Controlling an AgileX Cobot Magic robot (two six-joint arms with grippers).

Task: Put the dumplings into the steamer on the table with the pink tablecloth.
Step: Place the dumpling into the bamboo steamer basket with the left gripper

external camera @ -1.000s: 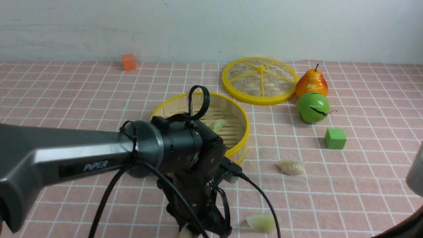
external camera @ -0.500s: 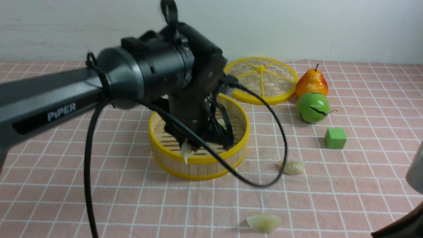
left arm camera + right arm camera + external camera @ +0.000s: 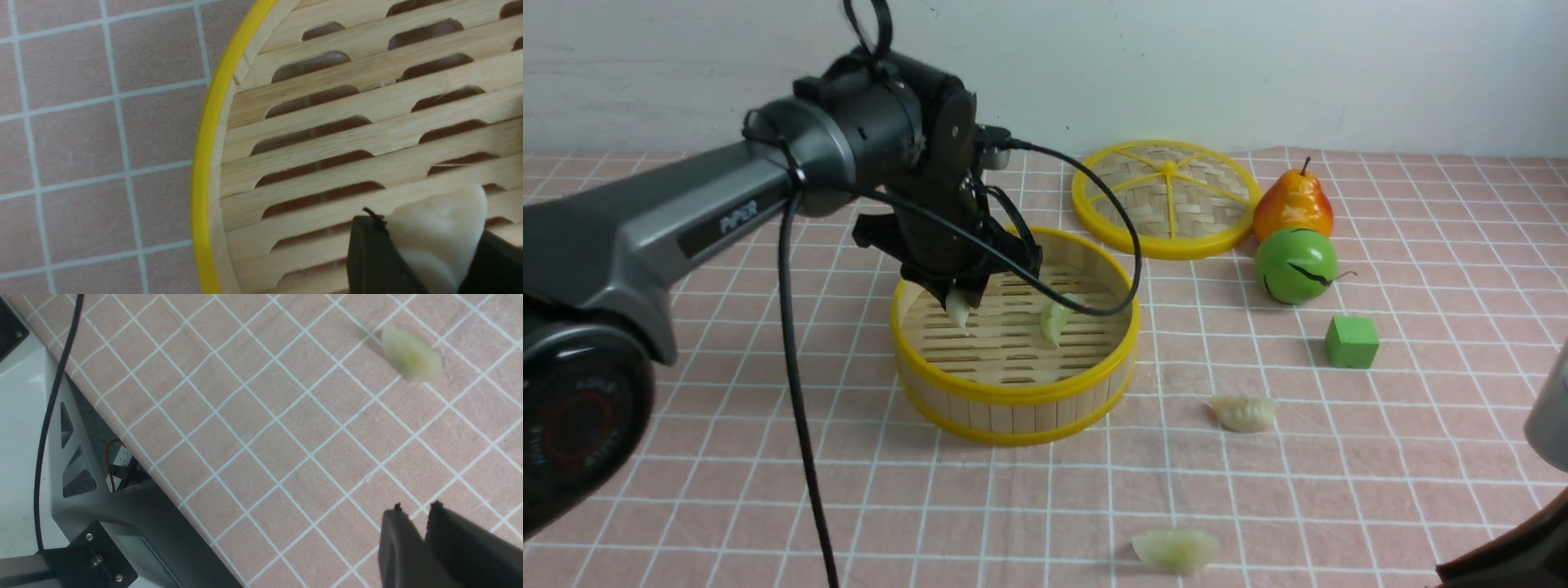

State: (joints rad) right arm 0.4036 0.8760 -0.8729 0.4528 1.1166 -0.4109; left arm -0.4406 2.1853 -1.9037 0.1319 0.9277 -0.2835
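Looks like matt, wrinkle-rough pink cloth over the worktop (image 3: 849, 498), pale bamboo slats with smooth yellow rims on the steamer (image 3: 1013, 394). Seems woven bamboo on the lid (image 3: 1131, 196) near the worktop's far edge, glossy and plastic-like on the pear (image 3: 1293, 204) and green fruit (image 3: 1296, 265).

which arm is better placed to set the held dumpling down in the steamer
The left: its gripper already grips that dumpling above the steamer's slatted floor, while the right gripper hangs over bare cloth.
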